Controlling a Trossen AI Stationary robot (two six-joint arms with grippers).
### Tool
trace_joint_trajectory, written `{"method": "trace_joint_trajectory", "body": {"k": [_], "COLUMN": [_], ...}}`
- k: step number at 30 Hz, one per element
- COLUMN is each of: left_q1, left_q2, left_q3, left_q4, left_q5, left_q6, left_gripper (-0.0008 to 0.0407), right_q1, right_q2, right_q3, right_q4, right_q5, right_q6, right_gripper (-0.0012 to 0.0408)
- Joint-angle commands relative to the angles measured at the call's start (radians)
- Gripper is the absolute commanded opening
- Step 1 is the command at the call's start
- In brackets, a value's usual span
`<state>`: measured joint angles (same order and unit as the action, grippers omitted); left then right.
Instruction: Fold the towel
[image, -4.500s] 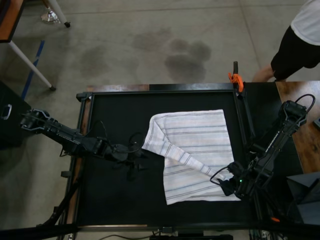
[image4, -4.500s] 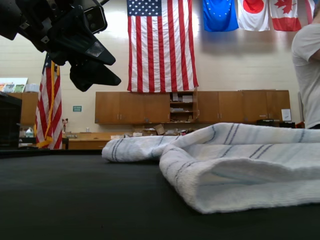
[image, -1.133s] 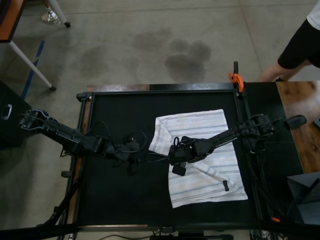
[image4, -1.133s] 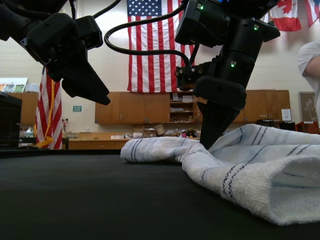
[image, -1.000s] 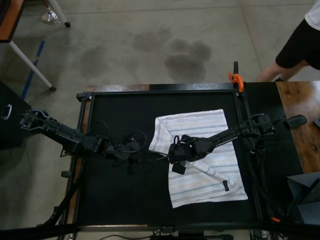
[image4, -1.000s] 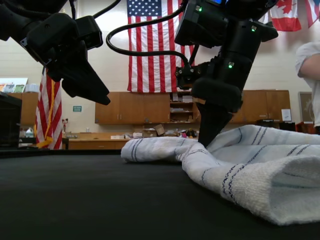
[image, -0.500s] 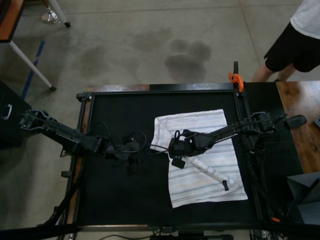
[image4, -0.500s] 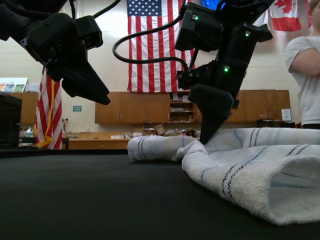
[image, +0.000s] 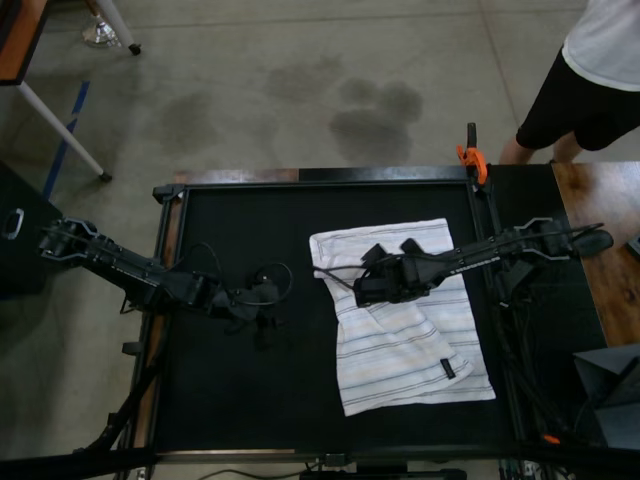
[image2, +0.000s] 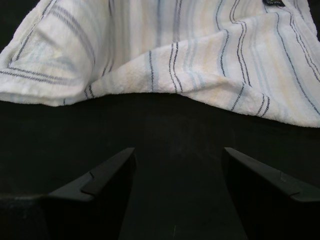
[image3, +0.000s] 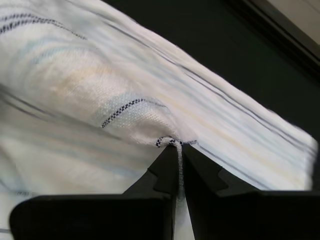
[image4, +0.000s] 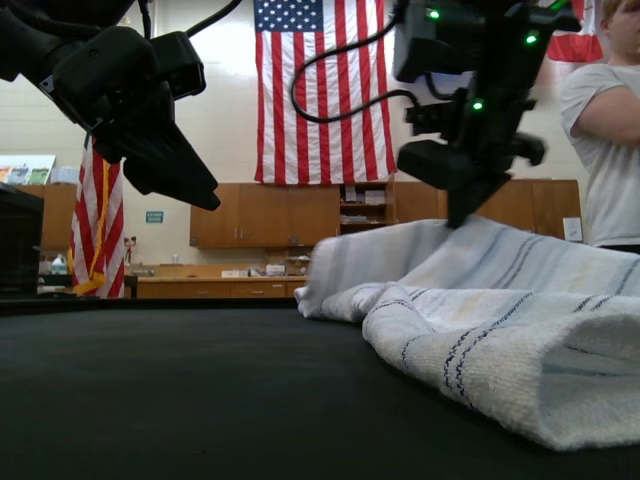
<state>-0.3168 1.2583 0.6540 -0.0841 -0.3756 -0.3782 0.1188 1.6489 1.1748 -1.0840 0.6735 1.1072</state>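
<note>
Work surface: the black matte table (image: 230, 440) carries the large white terry towel with thin dark grey stripes (image: 415, 360), which lies toward the top view's right half, part-folded and rumpled along its near edge.
Towel state: one layer is lifted off the rest at the pinch point; a small dark tag (image: 449, 368) shows near the lower corner in the top view.
Right gripper: the black right gripper (image3: 179, 150) has its jaws pressed together on a small pleat of towel, raised above the cloth.
Left gripper: the black left gripper (image2: 175, 175) has its jaws spread wide and holds nothing, well above bare table just beside the towel's edge.
Doing the step well: the carried layer likely needs to travel flat and land edge to edge; a pinch this small could slip, so a slow pull seems wise.
Hard to make out: how much cloth sits between the right jaws is hidden; the right wrist view is blurred; the bystander in a white shirt and black shorts (image: 590, 75) is cut off.
</note>
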Motion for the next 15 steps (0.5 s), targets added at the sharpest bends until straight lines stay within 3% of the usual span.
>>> {"method": "trace_joint_trajectory", "body": {"k": [1, 15], "left_q1": [0.0, 0.0], "left_q2": [0.0, 0.0], "left_q3": [-0.001, -0.001], "left_q4": [0.001, 0.001], "left_q5": [0.001, 0.001], "left_q6": [0.0, 0.0], "left_gripper": [0.0236, 0.0236], "right_q1": [0.001, -0.011], "right_q2": [0.0, 0.004], "right_q3": [-0.003, -0.087], "right_q4": [-0.091, -0.306], "right_q5": [-0.013, -0.18], "right_q6": [0.09, 0.356], "right_gripper": [-0.0002, 0.0006]}}
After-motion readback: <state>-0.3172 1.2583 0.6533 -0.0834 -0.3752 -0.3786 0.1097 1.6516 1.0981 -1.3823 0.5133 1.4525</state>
